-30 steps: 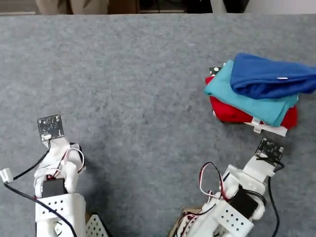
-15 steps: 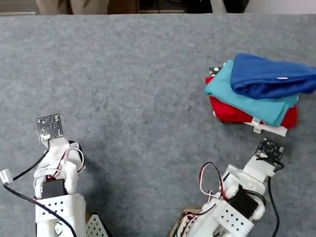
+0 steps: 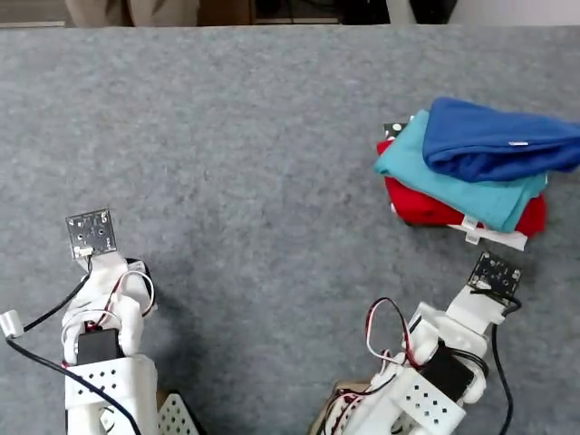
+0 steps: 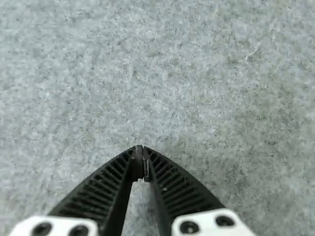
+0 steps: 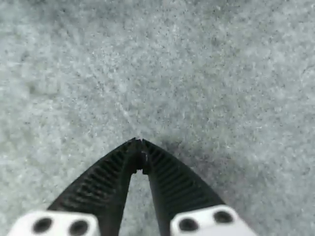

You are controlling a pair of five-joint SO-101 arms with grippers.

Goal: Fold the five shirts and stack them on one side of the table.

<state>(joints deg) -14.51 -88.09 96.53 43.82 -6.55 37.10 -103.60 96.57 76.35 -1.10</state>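
My left tool and right tool are both closed on nothing over the grey felt desk, and the folded pile of shirts sits at my right, dark blue over teal, red and white, so I judge the task done or nearly so.

Counter: one, grey felt.

Stack: one, at 2 o'clock on the counter.

Shirts counted in it by colour: four sure. One blue shirt, one teal shirt, one red shirt, one white shirt. One dark scrap at the stack's far corner; cannot tell if it makes a fifth.

Arms: two, an arm at 7 o'clock, an arm at 5 o'clock.

Claws: two, left claw and right claw, tips together on both.

Square boards: two, one board and another board.
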